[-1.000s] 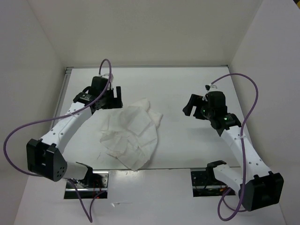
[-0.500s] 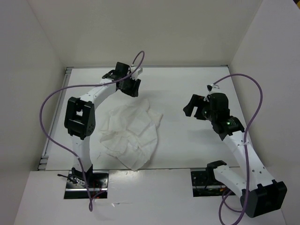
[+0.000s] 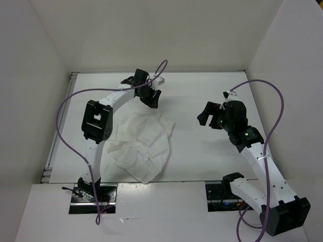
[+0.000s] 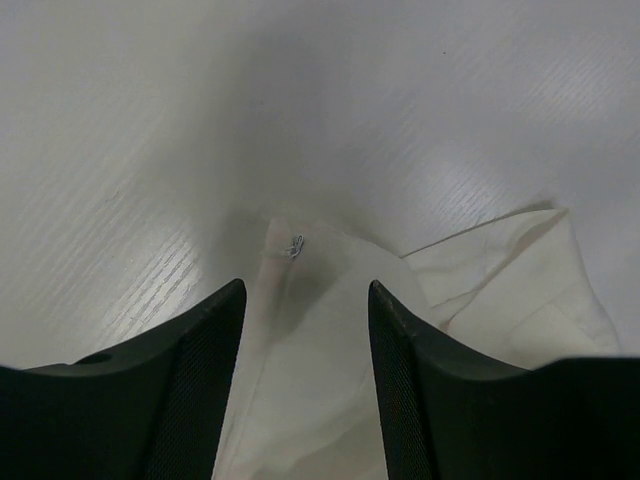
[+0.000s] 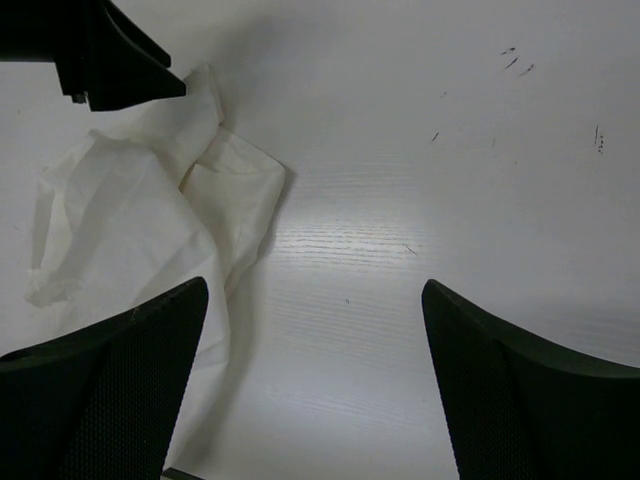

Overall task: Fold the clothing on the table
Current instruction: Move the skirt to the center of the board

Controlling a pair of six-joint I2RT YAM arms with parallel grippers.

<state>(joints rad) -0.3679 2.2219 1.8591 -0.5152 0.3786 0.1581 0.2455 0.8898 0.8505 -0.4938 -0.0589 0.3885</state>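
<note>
Top external view, table: white, flat, smooth; fills middle of frame; thin metal rail along left edge; white walls on three sides.
Clothing: one thin white garment, crumpled and creased, lying flat on left-centre of table; layers overlapping, not neatly folded; pointed end toward near edge, far corner just under left claw.
Clothing, left wrist view: pale cream fabric, corner poking up between the two dark fingers, folded flap out to the right.
Clothing, right wrist view: spread on left side of frame, well apart from right fingers' gap, bare table to its right.
Left arm: white links, black joints, reaching from near-left base up and across to far side of garment.
Right arm: same build, bent up from near-right base, wrist turned toward table centre.
Left gripper: above far corner of clothing; also; jaws partly open, nothing pinched; cannot tell if touching fabric.
Right gripper: over bare table, right of clothing, well apart from it; also; jaws spread wide, empty.
Cables: purple, one loop per arm, hanging clear of table.
Scuff marks: few small dark specks on tabletop, right wrist view, top right.
Thread: tiny grey loop at fabric corner, between left fingers.
</note>
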